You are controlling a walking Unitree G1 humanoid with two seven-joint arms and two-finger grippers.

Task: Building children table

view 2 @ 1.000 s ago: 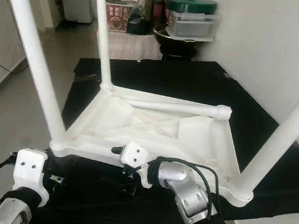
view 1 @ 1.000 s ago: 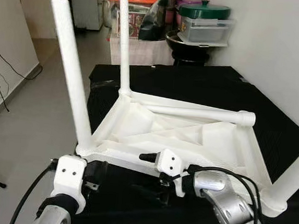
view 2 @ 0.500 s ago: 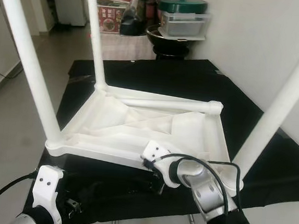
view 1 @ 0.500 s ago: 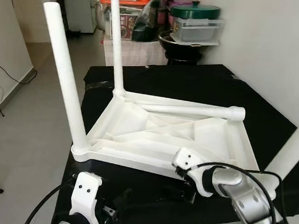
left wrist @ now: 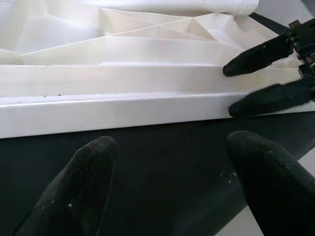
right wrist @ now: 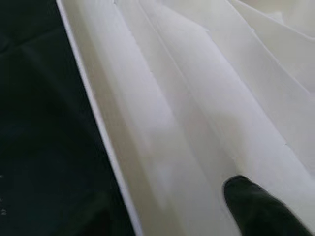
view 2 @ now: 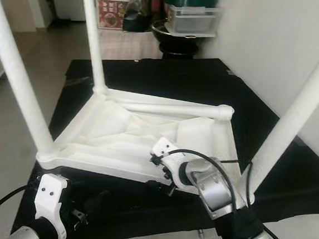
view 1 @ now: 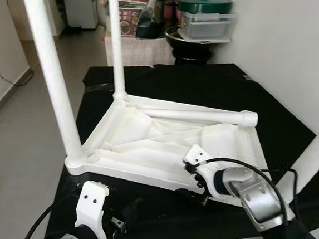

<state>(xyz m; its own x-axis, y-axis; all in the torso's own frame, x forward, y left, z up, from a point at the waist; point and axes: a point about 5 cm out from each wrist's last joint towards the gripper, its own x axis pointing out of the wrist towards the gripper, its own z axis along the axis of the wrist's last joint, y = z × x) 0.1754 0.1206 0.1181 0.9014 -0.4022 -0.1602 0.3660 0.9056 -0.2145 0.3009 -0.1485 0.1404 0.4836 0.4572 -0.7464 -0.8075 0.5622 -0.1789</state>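
Note:
A white plastic children's table [view 1: 147,135] lies upside down on a black cloth. Three legs stand up from its corners: near left [view 1: 51,82], far left [view 1: 115,37] and near right [view 2: 297,109]. A fourth leg [view 1: 199,115] lies loose along the far edge. My right gripper [view 1: 194,184] is open at the middle of the near rim, one finger [left wrist: 256,56] inside the rim and the other [left wrist: 268,98] outside it. My left gripper [left wrist: 167,182] is open, low over the cloth just short of the same rim, holding nothing.
The black cloth [view 1: 207,84] covers a low table against a white wall on the right. Behind it stand a clear box [view 1: 204,24] with a green lid and other household clutter. Bare floor [view 1: 18,140] runs along the left side.
My right gripper has moved right and forward from the cloth onto the near rim. My left arm has dropped lower and nearer to me. The camera has shifted too.

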